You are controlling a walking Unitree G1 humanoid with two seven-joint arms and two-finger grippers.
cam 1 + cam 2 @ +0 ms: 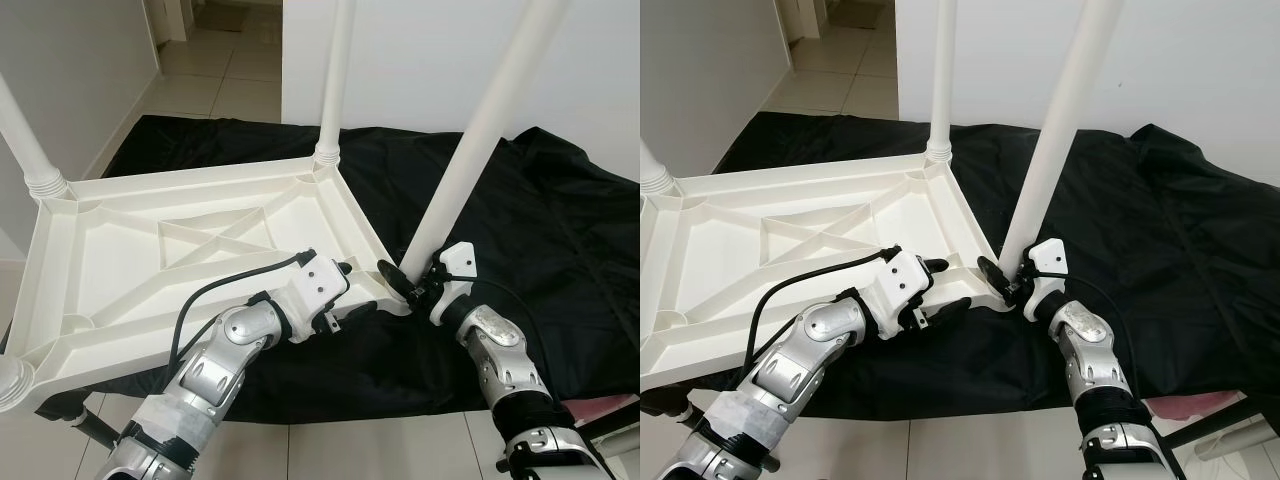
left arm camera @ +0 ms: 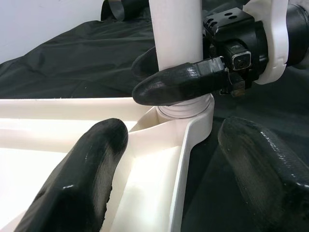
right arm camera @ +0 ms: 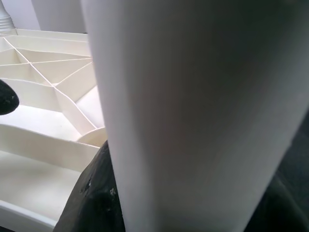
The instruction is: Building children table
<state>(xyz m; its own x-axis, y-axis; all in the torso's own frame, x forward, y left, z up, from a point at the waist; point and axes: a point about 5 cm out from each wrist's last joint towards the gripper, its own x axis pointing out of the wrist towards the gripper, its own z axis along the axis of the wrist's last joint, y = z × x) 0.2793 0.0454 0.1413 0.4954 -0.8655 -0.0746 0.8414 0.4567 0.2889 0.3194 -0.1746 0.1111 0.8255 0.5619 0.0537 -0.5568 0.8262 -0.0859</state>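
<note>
White ribbed plastic children's table [image 1: 180, 250] lay upside down on a black cloth sheet [image 1: 560, 220] over a raised table. Right end effector [image 1: 418, 283] was closed on the white round plastic leg [image 1: 470, 140] just above its corner socket. Left end effector [image 1: 350, 300] stood open astride the table rim beside that corner. Judgement: light, stiff, smooth plastic; leg likely slippery, best gripped low near socket

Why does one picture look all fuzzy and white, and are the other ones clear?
Right wrist view: the table leg sits so close it goes soft and blurry. Left wrist view: the left gripper's fingers up front are fuzzy, the right gripper sharper. Eye views: evenly lit and crisp, the black cloth very dark.
</note>
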